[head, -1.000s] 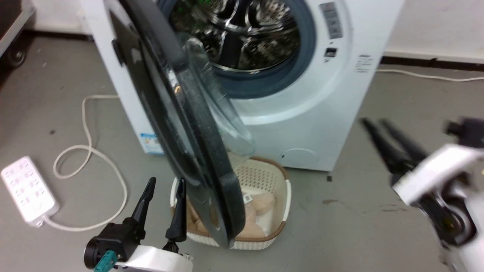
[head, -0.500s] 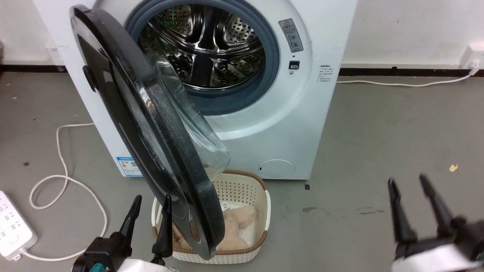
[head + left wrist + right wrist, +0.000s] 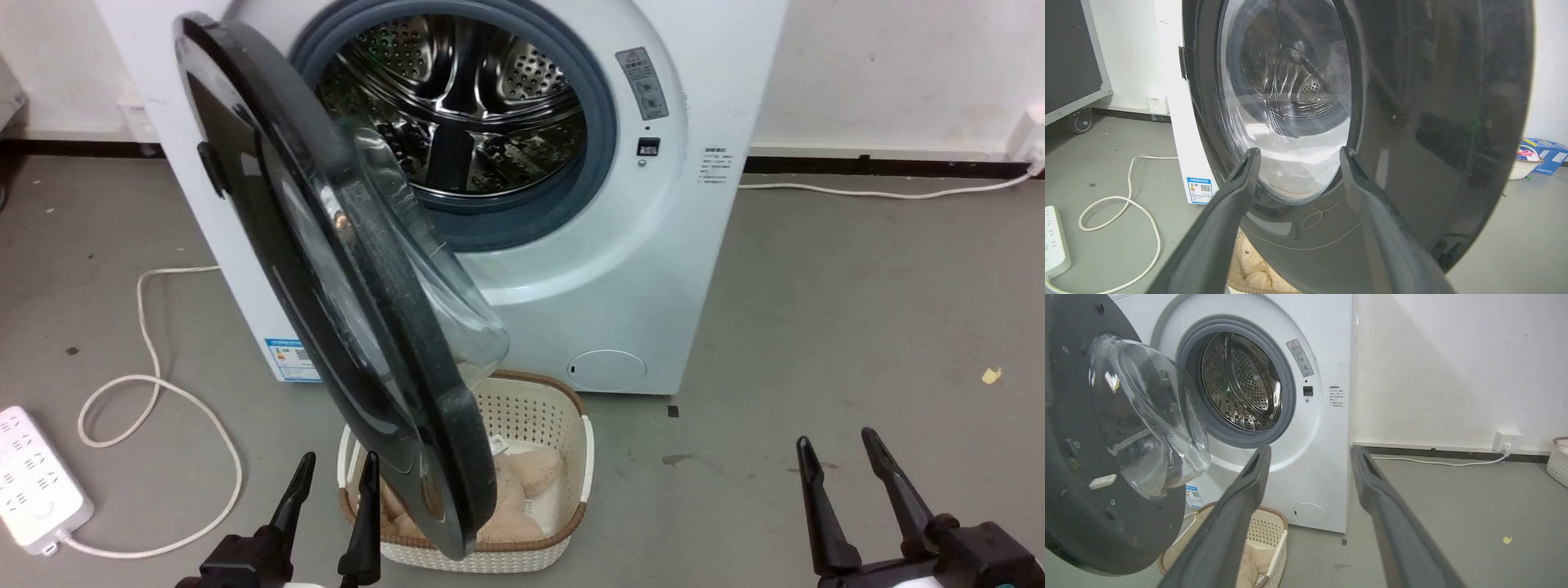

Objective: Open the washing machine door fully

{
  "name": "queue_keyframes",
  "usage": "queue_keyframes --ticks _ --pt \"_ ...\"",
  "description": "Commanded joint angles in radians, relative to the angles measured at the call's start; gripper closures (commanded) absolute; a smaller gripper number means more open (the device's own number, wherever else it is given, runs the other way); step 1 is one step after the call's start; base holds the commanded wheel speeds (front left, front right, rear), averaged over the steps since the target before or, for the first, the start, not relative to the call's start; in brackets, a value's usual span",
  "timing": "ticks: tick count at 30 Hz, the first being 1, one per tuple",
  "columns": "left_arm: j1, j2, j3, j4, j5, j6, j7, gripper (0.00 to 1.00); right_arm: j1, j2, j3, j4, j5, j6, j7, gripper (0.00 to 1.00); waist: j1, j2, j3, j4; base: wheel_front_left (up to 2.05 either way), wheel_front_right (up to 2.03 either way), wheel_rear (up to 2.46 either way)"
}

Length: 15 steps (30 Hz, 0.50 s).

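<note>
Door swung out, both your grippers empty.
The washing machine door hangs open at the left of the washing machine, above a basket. Your left gripper sits near its lower rim, fingers apart; your right gripper, also spread, is well apart from it.

You have open room to the drum from the right, over bare floor. The washing machine door stands open across the left, a basket beneath it, a cable looped further left.
</note>
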Motion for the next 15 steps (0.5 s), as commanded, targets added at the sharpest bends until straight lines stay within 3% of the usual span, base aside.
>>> queue_keyframes --ticks 1,5,6,7,15 --pt "0.003 -0.001 0.0 -0.001 0.01 0.006 -0.005 0.0 -0.002 0.005 -0.001 0.003 0.008 0.001 -0.007 0.0 0.0 0.0 0.001 0.007 0.0 0.0 0.0" --pt "-0.004 -0.004 0.0 -0.008 0.014 0.01 -0.005 0.0 -0.007 0.005 -0.007 0.006 0.013 0.001 -0.008 0.0 0.0 0.0 0.001 0.018 0.0 0.0 0.0" --pt "-0.006 -0.005 -0.001 -0.012 0.017 0.01 -0.005 0.29 -0.006 0.005 -0.008 0.006 0.014 0.001 -0.008 0.0 0.0 0.0 0.001 0.021 0.0 0.0 0.0" --pt "-0.009 -0.005 -0.002 -0.021 0.02 0.009 -0.005 1.0 -0.006 0.005 -0.01 0.007 0.016 0.001 -0.009 0.0 0.0 0.0 0.0 0.023 0.0 0.0 0.0" --pt "-0.04 -0.015 0.072 -0.202 0.002 0.016 -0.005 1.0 -0.009 0.006 -0.013 0.008 0.03 0.001 -0.009 0.0 0.0 0.0 0.0 0.03 0.0 0.0 0.0"
